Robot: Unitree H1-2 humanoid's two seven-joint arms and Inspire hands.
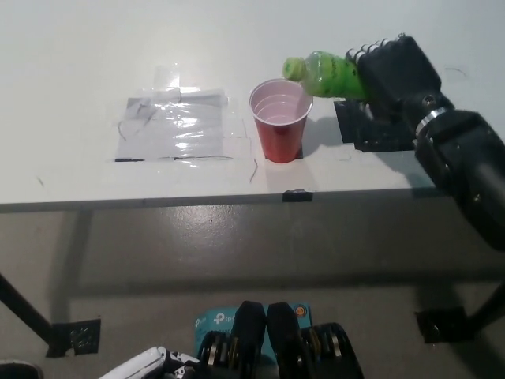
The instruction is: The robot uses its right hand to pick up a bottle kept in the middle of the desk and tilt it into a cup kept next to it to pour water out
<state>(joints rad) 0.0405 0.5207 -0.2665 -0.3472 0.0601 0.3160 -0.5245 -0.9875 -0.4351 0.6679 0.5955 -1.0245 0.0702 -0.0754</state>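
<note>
We find the right hand clamped on the bottle, tipped over the cup near the tabletop edge; the left hand we cannot judge.

the bottle is a green plastic one with a lighter green cap, lying almost on its side in the grip of the black right hand. its base end is hidden inside the hand's closed fingers, and its neck and cap stick out from the hand toward the cup. the cap sits just over the cup's rim on the side nearest the hand. the cup is red outside, pale inside, upright on the desk, just beside and slightly below the hand's fingertips. whether anything is flowing from the bottle cannot be told.
</note>
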